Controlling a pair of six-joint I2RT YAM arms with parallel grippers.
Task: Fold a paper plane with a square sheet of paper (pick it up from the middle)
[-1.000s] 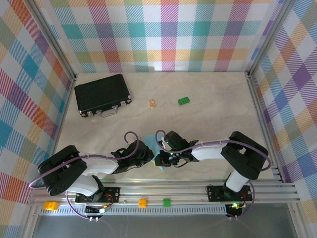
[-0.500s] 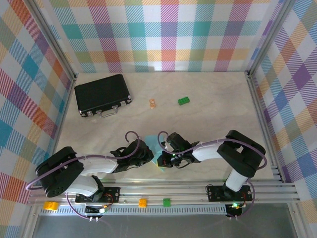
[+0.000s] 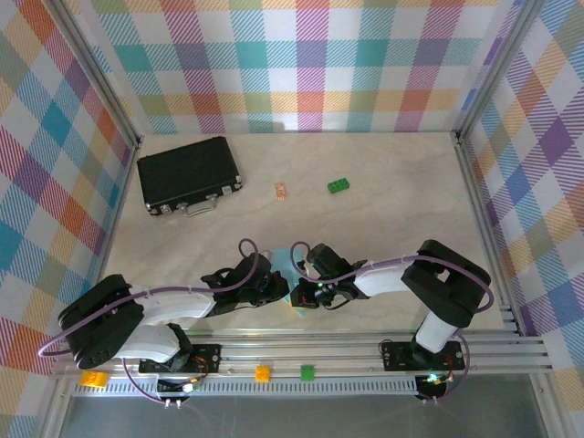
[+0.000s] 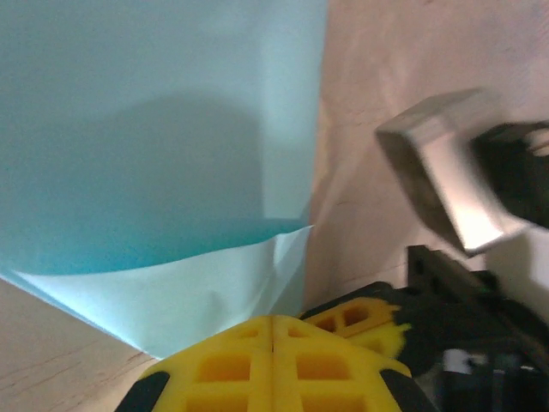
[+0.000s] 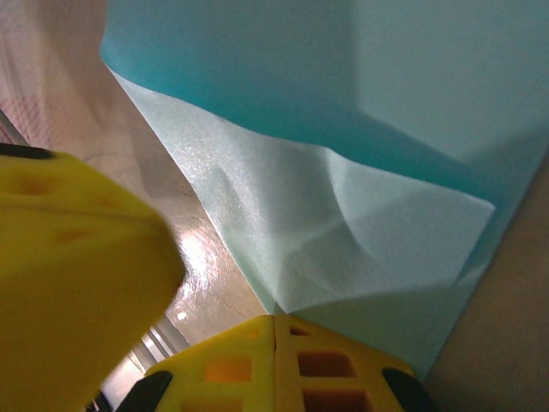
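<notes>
Near middle of the table (image 3: 392,219), close to the front rail: the square sheet of paper (image 3: 279,259), light blue, mostly hidden from above beneath the two wrists meeting over it. Reached from the left by the left fingers (image 4: 249,339) and from the right by the right fingers (image 5: 257,335), tips close to each other over the sheet's near part.

From the left wrist: yellow fingers pressed together with no gap, holding nothing, in front of a pale flap of the sheet curling up off the flat blue part. Bare table just right of the paper's edge, then blurred grey and black hardware (image 4: 446,163) further right.

From the right wrist: yellow fingers likewise together, closed on the corner of a raised, creased flap, with darker blue shadow beneath the fold. At the left, just beside, a blurred yellow shape (image 5: 77,275).

Far left on the table: a black case (image 3: 187,173), lying flat, handle toward the near side. Far middle: a small orange piece (image 3: 281,190) and a green brick (image 3: 338,185), apart from each other and well apart from the paper. On the front rail: a yellow block (image 3: 263,372) and a green block (image 3: 307,371).
</notes>
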